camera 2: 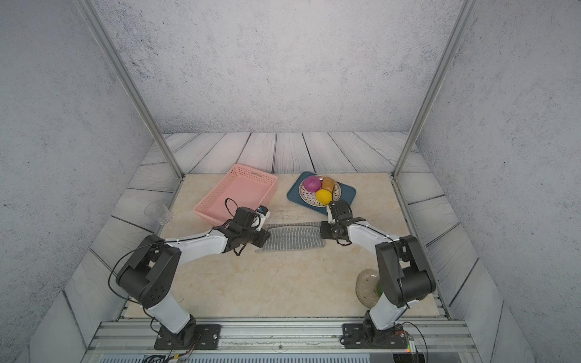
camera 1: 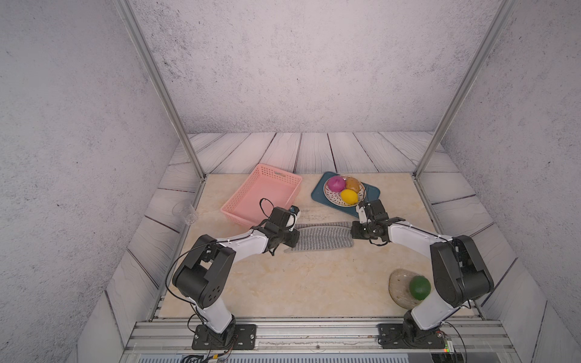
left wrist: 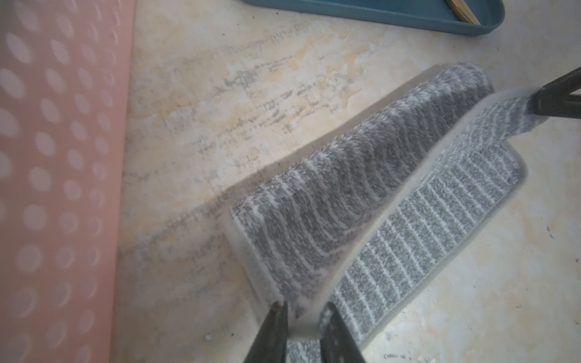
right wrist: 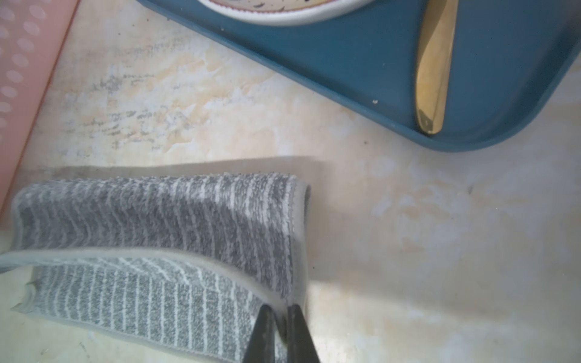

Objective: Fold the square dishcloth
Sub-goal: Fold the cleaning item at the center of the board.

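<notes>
**Left wrist view:** the left gripper (left wrist: pixel 303 306) has the dishcloth (left wrist: pixel 330 204) by its trim, between jaws that stand slightly apart. Whether they pinch it cannot be told. The upper layer arches over the flat lower one, likely so the edges can be matched before release. The right gripper (left wrist: pixel 553 100) takes the far corner.

**Right wrist view:** the right gripper (right wrist: pixel 282 309) is closed on the corner trim, holding the fold clear of the layer beneath. A blue tray (right wrist: pixel 345 78) lies beyond.

**Both top views:** the dishcloth (camera 1: pixel 323 237) (camera 2: pixel 294 239) lies half-folded mid-worktop between the arms, just in front of the pink basket (camera 1: pixel 234 217) and the tray (camera 1: pixel 372 191). The worktop (camera 1: pixel 298 283) is cream marbled stone, scuffed grey behind the cloth. Pale planks, speckled grey walls and metal posts ring it.
</notes>
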